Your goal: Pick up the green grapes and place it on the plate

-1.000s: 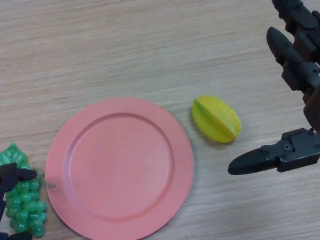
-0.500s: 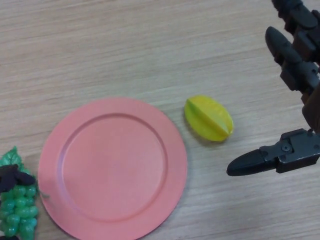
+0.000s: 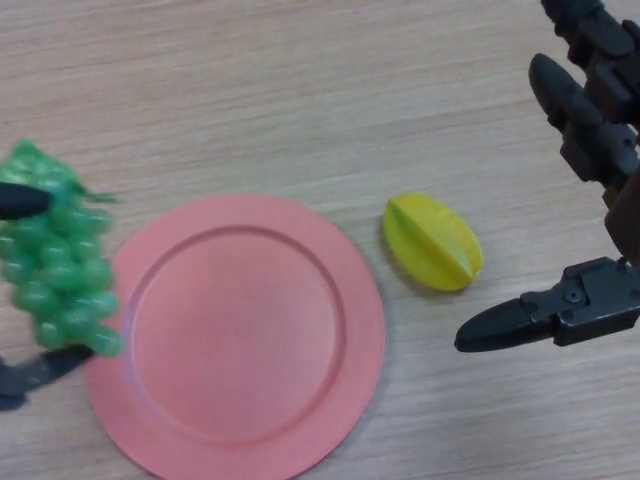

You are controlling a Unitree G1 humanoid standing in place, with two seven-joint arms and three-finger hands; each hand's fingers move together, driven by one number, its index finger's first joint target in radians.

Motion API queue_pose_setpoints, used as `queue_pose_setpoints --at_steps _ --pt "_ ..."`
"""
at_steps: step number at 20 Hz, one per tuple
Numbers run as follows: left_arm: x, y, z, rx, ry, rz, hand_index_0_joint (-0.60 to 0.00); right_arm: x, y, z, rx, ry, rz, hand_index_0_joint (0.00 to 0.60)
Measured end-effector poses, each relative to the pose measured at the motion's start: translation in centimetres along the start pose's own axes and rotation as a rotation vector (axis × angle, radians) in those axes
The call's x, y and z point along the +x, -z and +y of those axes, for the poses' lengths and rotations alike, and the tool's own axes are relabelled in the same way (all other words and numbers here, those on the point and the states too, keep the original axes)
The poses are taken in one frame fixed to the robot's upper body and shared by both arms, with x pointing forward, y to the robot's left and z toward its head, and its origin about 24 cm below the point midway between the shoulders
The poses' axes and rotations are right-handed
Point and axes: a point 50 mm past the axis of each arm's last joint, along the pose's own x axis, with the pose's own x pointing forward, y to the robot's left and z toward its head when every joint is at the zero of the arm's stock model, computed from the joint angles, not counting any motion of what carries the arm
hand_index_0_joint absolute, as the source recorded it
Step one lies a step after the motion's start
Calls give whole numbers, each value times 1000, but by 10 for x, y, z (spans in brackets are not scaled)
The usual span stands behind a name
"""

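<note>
A bunch of green grapes [image 3: 60, 255] hangs at the left edge of the head view, held up off the table by my left hand [image 3: 22, 202], whose dark fingers pinch it from above and below. The bunch overlaps the left rim of the pink plate [image 3: 240, 330], which lies flat in the lower middle. Nothing lies on the plate. My right hand [image 3: 585, 150] stays at the right edge with its fingers spread and holds nothing.
A yellow star fruit [image 3: 432, 241] lies on the wooden table [image 3: 300, 90] just right of the plate, between the plate and my right hand.
The grapes have been lifted from the table at the lower left and now hang higher, at the plate's left rim. The view has shifted slightly. My right hand has not moved.
</note>
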Motion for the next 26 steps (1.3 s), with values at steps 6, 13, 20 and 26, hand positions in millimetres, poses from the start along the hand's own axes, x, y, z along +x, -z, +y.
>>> queue_pose_setpoints --at_steps 6,13,20,26 --pt "7 -1 -9 270 81 -61 -402 1 -3 0 2 -4 -22 0" --pt "13 -12 -5 223 67 -131 0 5 -13 -6 -13 11 -68 0" --pt "23 -43 21 -277 39 -221 0 8 -16 -5 -7 -3 -78 0" --pt "25 -51 21 -588 90 -274 0 8 -16 -3 6 -10 -72 0"
